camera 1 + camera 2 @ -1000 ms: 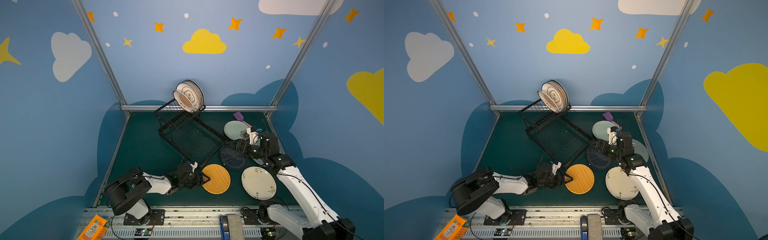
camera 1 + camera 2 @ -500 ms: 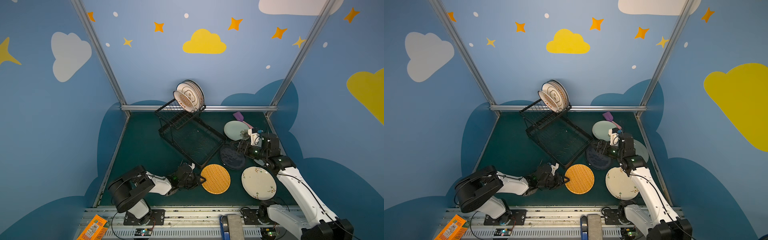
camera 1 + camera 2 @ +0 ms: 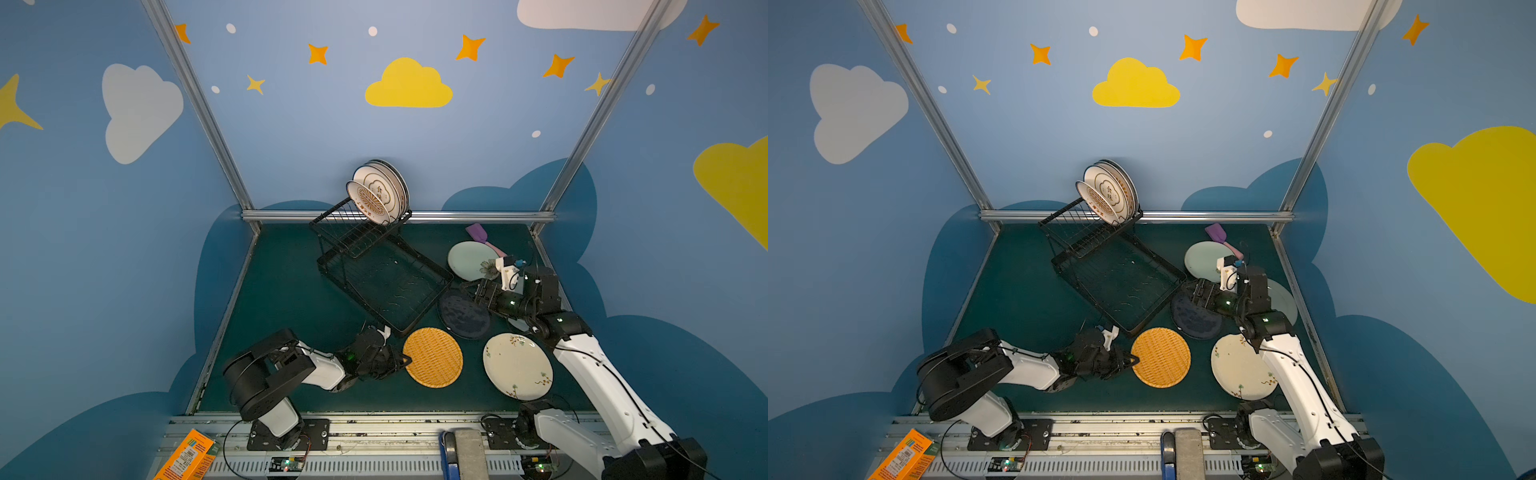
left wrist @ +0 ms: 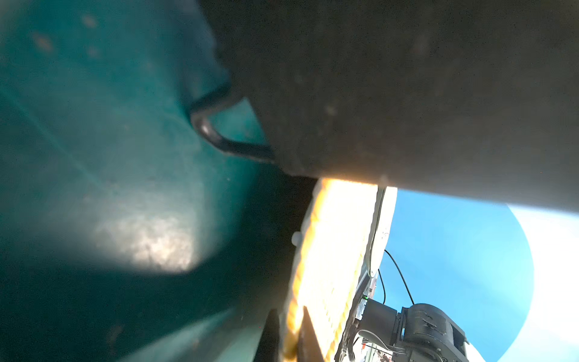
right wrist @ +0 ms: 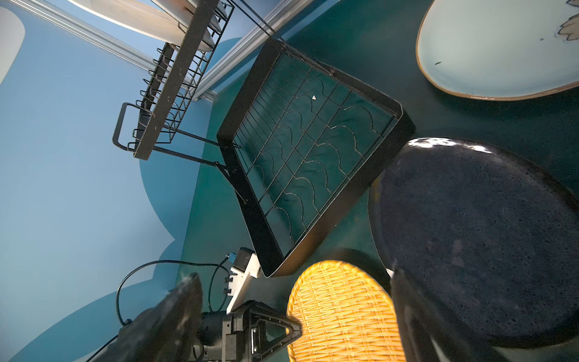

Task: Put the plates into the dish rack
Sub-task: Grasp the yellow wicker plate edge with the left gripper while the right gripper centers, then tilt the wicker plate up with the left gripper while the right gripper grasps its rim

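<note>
Plates (image 3: 1160, 357): five flat; one dish rack (image 3: 1158, 305).

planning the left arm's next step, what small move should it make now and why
Probably raise the pinched edge slightly. The left gripper looks shut on the rim of the orange woven plate, which lies flat close to a corner of the dish rack; tilting it up first should free it for carrying.

Orange plate (image 3: 433, 357) looks woven — navy plate (image 3: 461, 320) speckled.

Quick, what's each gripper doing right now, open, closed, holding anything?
Left gripper: shut on the rim of the orange woven plate.
Right gripper: open, empty, near the dark navy plate.
</note>
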